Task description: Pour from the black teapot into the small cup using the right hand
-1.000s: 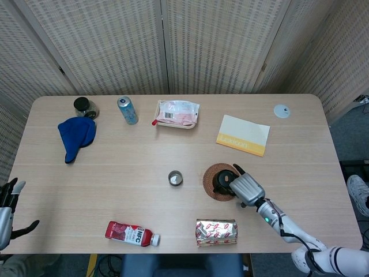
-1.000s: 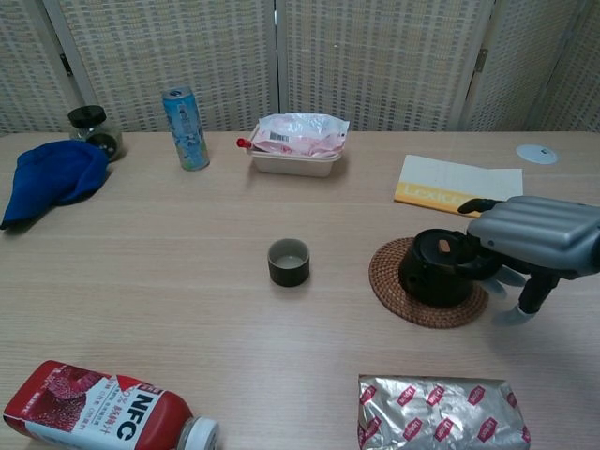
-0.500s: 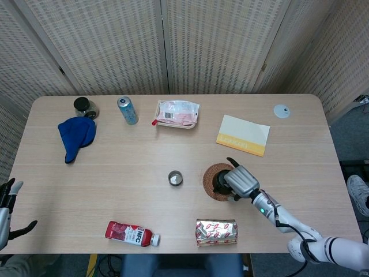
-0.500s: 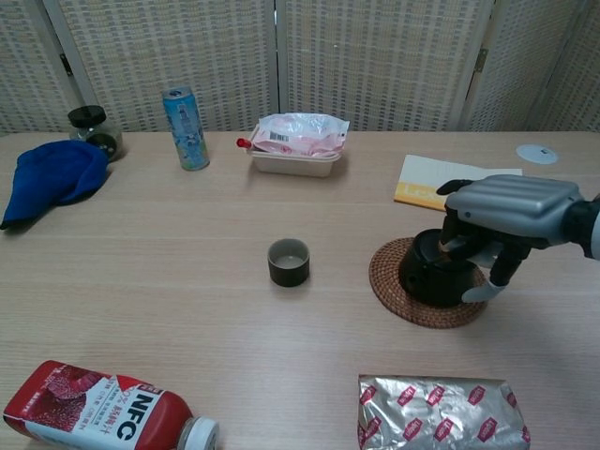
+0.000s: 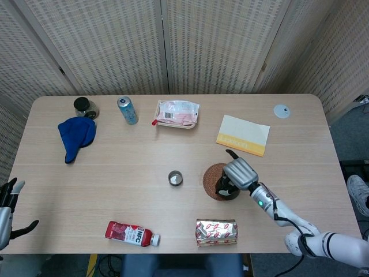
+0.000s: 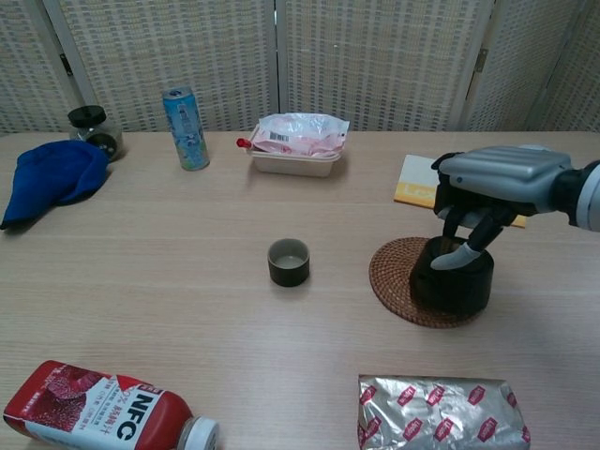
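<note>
The black teapot (image 6: 452,281) (image 5: 225,188) stands on the right part of a round woven coaster (image 6: 394,278) (image 5: 211,173). My right hand (image 6: 487,192) (image 5: 239,172) is over it, fingers curled down and gripping the pot's top. Whether the pot is off the coaster is not clear. The small dark cup (image 6: 289,262) (image 5: 175,178) stands upright to the left of the coaster, apart from pot and hand. At the table's left front edge my left hand (image 5: 7,210) hangs with fingers spread and holds nothing.
A foil bag (image 6: 441,412) lies in front of the coaster and an NFC bottle (image 6: 103,412) at the front left. A yellow booklet (image 5: 243,135) lies behind the hand. Along the back are a food tray (image 5: 177,113), a can (image 5: 127,109), a jar (image 5: 85,107) and a blue cloth (image 5: 76,137).
My right hand has moved from beside the teapot to above it and closed its fingers on the top. The pot has shifted a little right on the coaster. The left hand has barely moved.
</note>
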{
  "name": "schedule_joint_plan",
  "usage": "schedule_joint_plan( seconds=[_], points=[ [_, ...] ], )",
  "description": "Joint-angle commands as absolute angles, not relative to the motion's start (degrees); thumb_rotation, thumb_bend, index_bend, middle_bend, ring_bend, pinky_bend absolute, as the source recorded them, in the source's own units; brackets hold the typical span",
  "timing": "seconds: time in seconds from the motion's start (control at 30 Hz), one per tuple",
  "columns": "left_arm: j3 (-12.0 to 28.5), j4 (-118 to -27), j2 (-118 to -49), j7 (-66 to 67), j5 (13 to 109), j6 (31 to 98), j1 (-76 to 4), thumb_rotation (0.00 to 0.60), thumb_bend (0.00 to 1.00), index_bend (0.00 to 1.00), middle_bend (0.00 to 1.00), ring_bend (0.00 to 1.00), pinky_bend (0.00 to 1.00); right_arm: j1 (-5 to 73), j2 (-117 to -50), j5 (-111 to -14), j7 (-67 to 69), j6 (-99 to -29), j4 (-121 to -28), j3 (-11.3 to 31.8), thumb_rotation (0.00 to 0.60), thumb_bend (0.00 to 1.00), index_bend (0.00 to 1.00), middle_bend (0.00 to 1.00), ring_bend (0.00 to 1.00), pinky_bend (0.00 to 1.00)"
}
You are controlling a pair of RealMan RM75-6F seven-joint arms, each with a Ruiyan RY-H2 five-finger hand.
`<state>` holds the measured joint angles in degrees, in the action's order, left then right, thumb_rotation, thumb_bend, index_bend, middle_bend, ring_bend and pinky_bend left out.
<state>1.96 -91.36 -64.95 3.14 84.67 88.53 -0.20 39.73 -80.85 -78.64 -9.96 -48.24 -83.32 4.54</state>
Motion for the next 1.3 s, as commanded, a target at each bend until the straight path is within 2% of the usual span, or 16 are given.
schedule_joint_plan(
  seconds=[0.03, 0.2, 0.4, 0.7, 0.8, 0.97, 1.17, 1.3],
  points=[
    [2.0, -91.4, -64.9, 3.1, 84.7, 88.6, -0.2, 0.6, 0.13, 0.0, 0.0, 0.0, 0.0, 39.7, -80.4, -78.5, -9.9, -48.6, -83.9, 4.7, 0.399, 0.0, 0.96, 0.99, 0.9, 0.09],
    [2.0, -91.3, -64.9, 2.9, 84.9, 88.9, -0.1, 0.6, 0.13, 0.0, 0.0, 0.0, 0.0, 39.5, -79.5, -78.9, -9.6, -49.8, -85.1, 4.9, 0.397, 0.01, 0.96, 1.0, 0.91, 0.13],
    [2.0, -91.1, -64.9, 2.6, 85.1, 89.0, -0.1, 0.6, 0.13, 0.0, 0.0, 0.0, 0.0, 39.1, -79.0, -79.8, -10.4, -51.9, -86.1, 4.8, 0.396, 0.19, 0.97, 1.0, 0.92, 0.18],
    [2.0, -90.7, -65.0, 2.1, 85.2, 89.3, 0.1, 0.6, 0.13, 0.0, 0.0, 0.0, 0.0, 38.6, -78.6, -79.8, -11.2, -53.0, -86.9, 4.6, 0.396, 0.33, 0.97, 1.0, 0.92, 0.21],
    [2.0, -90.6, -65.0, 2.1, 85.3, 89.2, 0.0, 0.6, 0.13, 0.0, 0.0, 0.0, 0.0, 38.6, -78.5, -79.8, -11.8, -53.3, -86.8, 4.6, 0.394, 0.4, 0.97, 1.0, 0.92, 0.24],
    [2.0, -90.6, -65.1, 2.2, 85.3, 89.1, -0.1, 0.6, 0.13, 0.0, 0.0, 0.0, 0.0, 38.8, -78.3, -80.1, -11.5, -53.5, -86.8, 4.8, 0.399, 0.48, 0.97, 1.0, 0.92, 0.35],
    [2.1, -90.5, -65.3, 2.3, 85.2, 89.1, -0.1, 0.6, 0.13, 0.0, 0.0, 0.0, 0.0, 39.4, -78.0, -80.0, -11.4, -53.2, -86.7, 5.2, 0.463, 0.52, 0.97, 1.0, 0.92, 0.48],
    [2.1, -90.4, -65.4, 2.4, 85.2, 89.0, -0.1, 0.6, 0.13, 0.0, 0.0, 0.0, 0.0, 39.8, -78.1, -79.6, -11.7, -52.7, -86.4, 5.4, 0.477, 0.53, 0.97, 1.0, 0.92, 0.51]
  ],
)
